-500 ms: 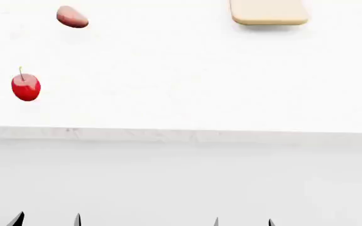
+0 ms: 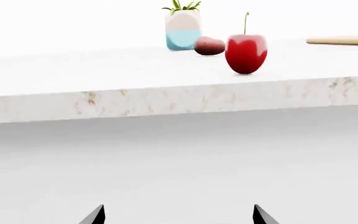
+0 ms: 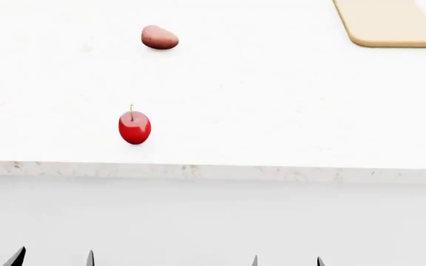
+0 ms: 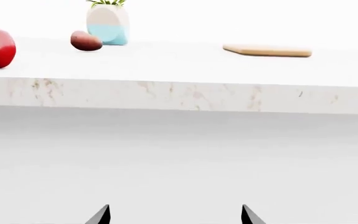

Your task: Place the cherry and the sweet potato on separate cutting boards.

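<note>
Counter: 1 cherry, 1 potato at its 12 o'clock, 1 board at 2 o'clock. Both grippers, left & right, wide, empty.

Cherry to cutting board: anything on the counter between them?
Nothing. In the head view the counter between the cherry and the cutting board is bare; the sweet potato sits off that line.

We see the cherry on the counter, near its front edge and toward our left. The sweet potato lies farther back, slightly right of the cherry — well apart from it. A cutting board rests at the far right. Behind the sweet potato stands a potted plant — well apart from it.
</note>
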Motion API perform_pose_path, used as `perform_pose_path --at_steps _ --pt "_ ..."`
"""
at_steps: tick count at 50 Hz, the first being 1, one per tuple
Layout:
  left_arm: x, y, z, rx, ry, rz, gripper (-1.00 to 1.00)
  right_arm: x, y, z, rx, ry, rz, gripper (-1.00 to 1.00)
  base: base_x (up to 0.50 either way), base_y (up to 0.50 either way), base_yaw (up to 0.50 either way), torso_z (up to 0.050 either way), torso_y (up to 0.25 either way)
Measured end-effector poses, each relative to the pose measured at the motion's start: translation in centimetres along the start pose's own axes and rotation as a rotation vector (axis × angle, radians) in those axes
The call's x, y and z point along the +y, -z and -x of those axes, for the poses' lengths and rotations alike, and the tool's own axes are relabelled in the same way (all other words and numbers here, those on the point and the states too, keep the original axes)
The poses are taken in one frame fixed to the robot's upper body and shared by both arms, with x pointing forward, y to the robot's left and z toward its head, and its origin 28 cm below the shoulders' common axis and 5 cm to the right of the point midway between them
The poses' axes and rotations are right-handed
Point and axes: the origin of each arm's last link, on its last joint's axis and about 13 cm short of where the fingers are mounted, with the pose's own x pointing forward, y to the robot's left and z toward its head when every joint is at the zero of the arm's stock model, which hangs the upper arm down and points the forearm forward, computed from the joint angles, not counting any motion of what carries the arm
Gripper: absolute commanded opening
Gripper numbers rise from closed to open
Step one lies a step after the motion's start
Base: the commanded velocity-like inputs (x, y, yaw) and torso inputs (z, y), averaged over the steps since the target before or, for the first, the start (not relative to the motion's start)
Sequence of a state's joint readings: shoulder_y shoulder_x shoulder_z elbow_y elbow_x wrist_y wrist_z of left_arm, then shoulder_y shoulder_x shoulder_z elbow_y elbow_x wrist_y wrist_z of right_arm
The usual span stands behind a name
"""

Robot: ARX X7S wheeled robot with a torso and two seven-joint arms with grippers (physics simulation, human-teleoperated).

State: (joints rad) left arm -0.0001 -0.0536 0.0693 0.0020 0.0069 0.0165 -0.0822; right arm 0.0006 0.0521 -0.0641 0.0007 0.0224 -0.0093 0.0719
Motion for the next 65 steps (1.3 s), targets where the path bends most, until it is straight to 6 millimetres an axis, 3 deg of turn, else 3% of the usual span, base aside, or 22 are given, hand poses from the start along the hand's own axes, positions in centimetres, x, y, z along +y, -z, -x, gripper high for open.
perform_pose_path --at_steps 8,49,55,65 --pt "0.1 0.0 0.0 -0.01 -0.007 -0.023 1.0 0.0 -0.1 0.0 -0.005 0.002 0.005 1.0 0.0 0.0 0.0 0.0 0.0" --pt "0.2 -0.1 0.1 -0.028 0.007 -0.041 1.0 0.1 -0.3 -0.2 0.009 -0.006 0.012 1.0 0.0 0.0 0.0 0.045 0.0" --pt "0.7 -2.4 -0.7 -0.028 0.017 -0.018 1.0 -0.6 -3.1 -1.9 -0.017 -0.005 0.006 1.0 0.0 0.0 0.0 0.0 0.0" --pt "1.8 -10.2 -3.3 -0.056 0.087 0.046 1.0 -2.6 -11.1 -4.7 -0.092 -0.035 0.024 1.0 0.0 0.0 0.0 0.0 0.0"
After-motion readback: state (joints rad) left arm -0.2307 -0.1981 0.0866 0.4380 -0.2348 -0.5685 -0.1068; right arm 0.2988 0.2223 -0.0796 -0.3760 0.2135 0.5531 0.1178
